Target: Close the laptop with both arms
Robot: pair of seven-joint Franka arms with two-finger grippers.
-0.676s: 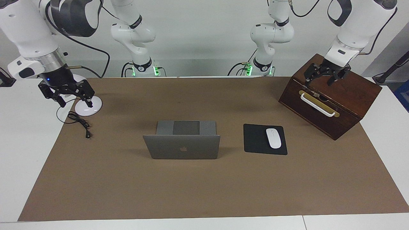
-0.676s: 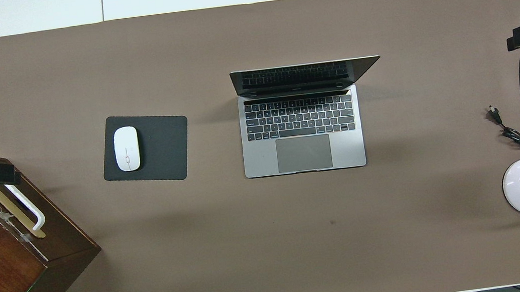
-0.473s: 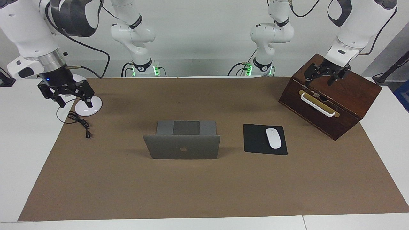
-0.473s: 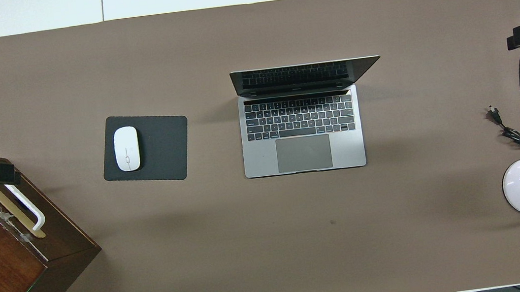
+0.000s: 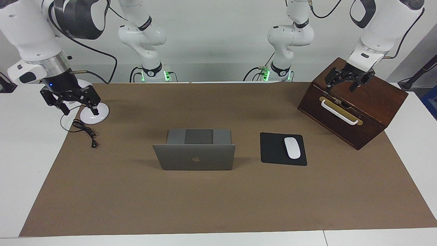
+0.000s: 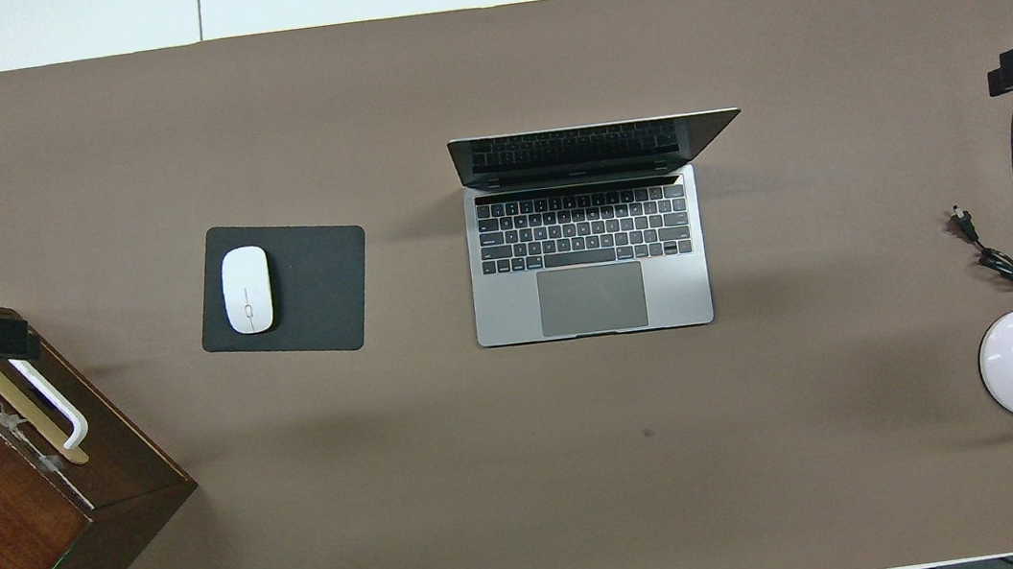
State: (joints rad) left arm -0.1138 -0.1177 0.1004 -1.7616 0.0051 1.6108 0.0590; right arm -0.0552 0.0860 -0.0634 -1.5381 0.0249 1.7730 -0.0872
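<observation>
White table (image 5: 20,164) under brown mat (image 5: 218,201); open laptop (image 5: 194,156) mid-mat, mouse pad (image 5: 273,150) beside it toward left arm's end, wooden box (image 5: 362,112) past that, lamp base (image 5: 97,116) and cable (image 5: 83,131) toward right arm's end.

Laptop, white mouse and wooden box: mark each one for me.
laptop (image 5: 195,159), facing view, on the lid's logo.
white mouse (image 6: 246,290), overhead view, middle of its top shell.
wooden box (image 5: 379,99), facing view, on its sloping top panel.

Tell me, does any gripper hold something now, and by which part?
Nothing is held. The right gripper hangs open off to the side of the lamp base; the left gripper hangs open over the box.
</observation>
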